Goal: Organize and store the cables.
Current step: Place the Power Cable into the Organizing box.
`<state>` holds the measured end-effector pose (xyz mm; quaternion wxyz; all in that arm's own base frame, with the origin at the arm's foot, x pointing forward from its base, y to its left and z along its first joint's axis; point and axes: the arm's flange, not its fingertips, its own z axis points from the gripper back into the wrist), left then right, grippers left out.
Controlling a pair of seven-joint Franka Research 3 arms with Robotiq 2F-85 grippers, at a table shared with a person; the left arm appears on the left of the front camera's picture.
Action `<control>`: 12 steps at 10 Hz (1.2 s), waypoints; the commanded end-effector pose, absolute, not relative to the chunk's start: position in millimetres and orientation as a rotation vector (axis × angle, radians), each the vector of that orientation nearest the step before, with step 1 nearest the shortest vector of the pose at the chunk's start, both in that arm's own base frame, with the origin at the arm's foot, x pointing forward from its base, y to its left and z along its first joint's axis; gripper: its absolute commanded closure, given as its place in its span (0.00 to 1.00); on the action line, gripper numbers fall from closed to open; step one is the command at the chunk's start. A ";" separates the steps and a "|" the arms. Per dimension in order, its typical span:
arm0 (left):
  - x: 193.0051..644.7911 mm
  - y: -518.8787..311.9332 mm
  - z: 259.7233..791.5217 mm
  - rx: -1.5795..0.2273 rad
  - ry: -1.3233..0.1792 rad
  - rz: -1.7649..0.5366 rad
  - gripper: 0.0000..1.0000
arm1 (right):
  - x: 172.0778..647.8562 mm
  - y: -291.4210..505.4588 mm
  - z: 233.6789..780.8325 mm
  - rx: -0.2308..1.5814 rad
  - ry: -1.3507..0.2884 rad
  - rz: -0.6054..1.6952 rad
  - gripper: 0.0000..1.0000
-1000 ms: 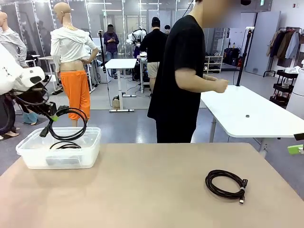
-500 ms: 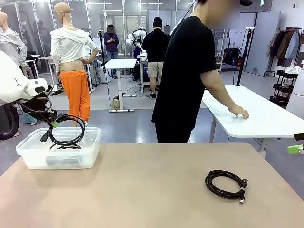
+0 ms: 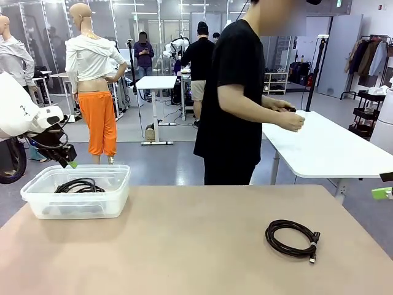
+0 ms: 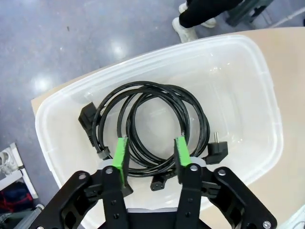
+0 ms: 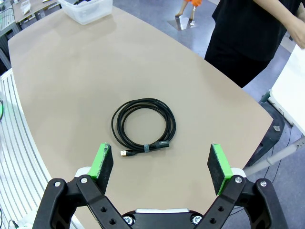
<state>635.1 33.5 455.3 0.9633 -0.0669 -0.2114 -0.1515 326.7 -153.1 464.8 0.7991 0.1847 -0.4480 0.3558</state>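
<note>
Coils (image 4: pixel 147 87) lying flat in clear tub (image 4: pixel 248 52), left gripper (image 4: pixel 148 143) half-open and empty just above: lift straight up clear of rim without snagging a loop, then lower wide-open, empty right gripper (image 5: pixel 160 149) onto last coil (image 5: pixel 143 101) on table (image 5: pixel 71 71), pinching one side only.

I'm looking all round and nothing readable is showing; no word, brand, label or number is coming clear on anything here.
</note>
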 end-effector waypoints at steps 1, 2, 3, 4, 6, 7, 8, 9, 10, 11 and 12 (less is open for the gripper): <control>634.7 35.3 464.3 -0.115 -0.415 -0.286 0.23 | 324.4 -149.5 464.8 0.393 -0.947 0.746 0.00; 634.0 34.3 466.8 -0.127 -0.421 -0.286 0.00 | 324.4 -149.5 464.8 0.393 -0.947 0.746 0.00; 630.1 34.4 468.1 -0.131 -0.420 -0.309 0.01 | 324.4 -149.5 464.8 0.393 -0.947 0.746 0.00; 628.2 34.4 468.0 -0.135 -0.419 -0.328 0.00 | 324.4 -149.5 464.8 0.393 -0.947 0.746 0.00; 622.4 33.8 467.0 -0.125 -0.443 -0.340 0.00 | 324.4 -149.5 464.8 0.393 -0.947 0.746 0.00; 623.0 33.6 463.4 -0.109 -0.497 -0.322 0.00 | 324.4 -149.5 464.8 0.393 -0.947 0.746 0.00; 631.1 29.2 468.4 -0.129 -0.438 -0.316 0.00 | 324.4 -149.5 464.8 0.393 -0.947 0.746 0.00; 631.1 29.2 468.4 -0.129 -0.438 -0.316 0.00 | 324.4 -149.5 464.8 0.393 -0.947 0.746 0.00; 631.1 29.2 468.4 -0.129 -0.438 -0.316 0.00 | 324.4 -149.5 464.8 0.393 -0.947 0.746 0.00; 631.1 29.2 468.4 -0.129 -0.438 -0.316 0.00 | 324.4 -149.5 464.8 0.393 -0.947 0.746 0.00; 631.1 29.2 468.4 -0.129 -0.438 -0.316 0.00 | 324.4 -149.5 464.8 0.393 -0.947 0.746 0.00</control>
